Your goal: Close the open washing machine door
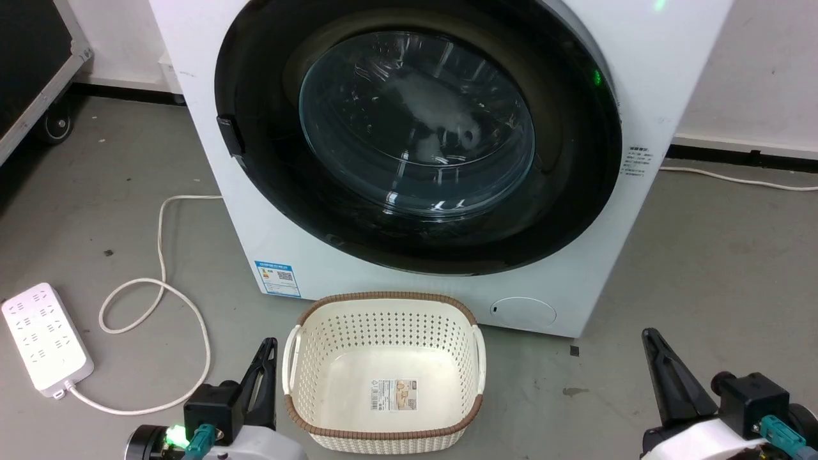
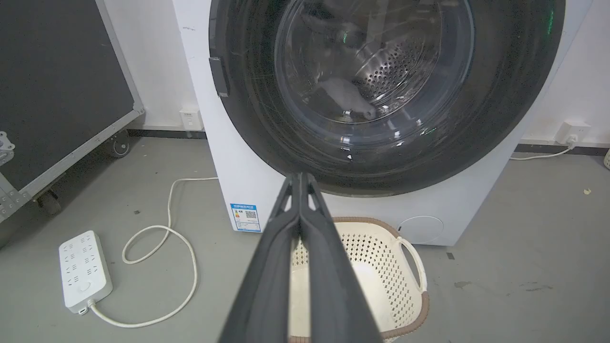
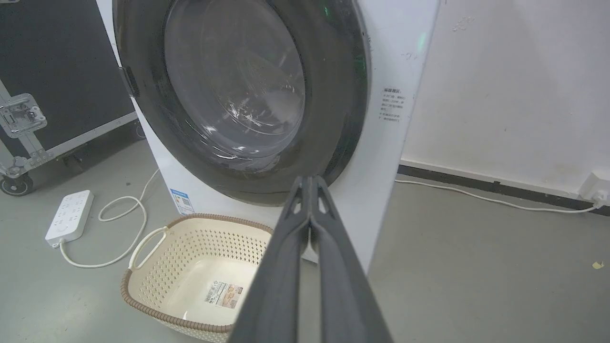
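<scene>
The left tool (image 2: 300,181) and right tool (image 3: 310,183) are pinched shut, empty. The door (image 1: 415,140) sits ahead and above both, seemingly flush on the washer (image 1: 287,243); latching unclear. It looks stiff, heavy and glossy: push the rim, not the glass.

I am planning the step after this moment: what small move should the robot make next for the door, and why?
Probably none toward it: the washing machine door seems to lie flush on the washing machine, with no gap visible at its rim. The left gripper and right gripper are shut and low, either side of the laundry basket, touching nothing. I would leave the arms parked.
</scene>
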Robot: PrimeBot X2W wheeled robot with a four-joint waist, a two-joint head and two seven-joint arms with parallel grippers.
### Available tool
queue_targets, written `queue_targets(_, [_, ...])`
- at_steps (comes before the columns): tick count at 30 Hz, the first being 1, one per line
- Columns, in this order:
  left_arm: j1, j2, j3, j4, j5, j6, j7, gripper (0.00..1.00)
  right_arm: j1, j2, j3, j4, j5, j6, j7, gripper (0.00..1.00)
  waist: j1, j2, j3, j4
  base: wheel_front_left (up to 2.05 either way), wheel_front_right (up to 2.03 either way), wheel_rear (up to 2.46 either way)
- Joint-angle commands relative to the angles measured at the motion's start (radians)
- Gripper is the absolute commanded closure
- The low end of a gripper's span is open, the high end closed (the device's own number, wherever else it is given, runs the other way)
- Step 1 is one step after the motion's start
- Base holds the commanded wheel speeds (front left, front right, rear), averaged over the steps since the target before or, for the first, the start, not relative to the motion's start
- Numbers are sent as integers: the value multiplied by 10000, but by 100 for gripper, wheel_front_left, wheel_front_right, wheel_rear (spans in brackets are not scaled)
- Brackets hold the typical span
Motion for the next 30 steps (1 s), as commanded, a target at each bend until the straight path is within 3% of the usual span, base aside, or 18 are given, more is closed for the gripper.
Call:
queue_targets(1, [-169,2,35,-88,86,29,65,100,-163,32,23,-80,-102,-4,45,100,0,0,2,-8,0,0,0])
queue_targets(30, [-285,2,351,-457,316,142,720,100,-406,45,225,-157,-403,-6,702,100,0,0,42,-159,0,0,0])
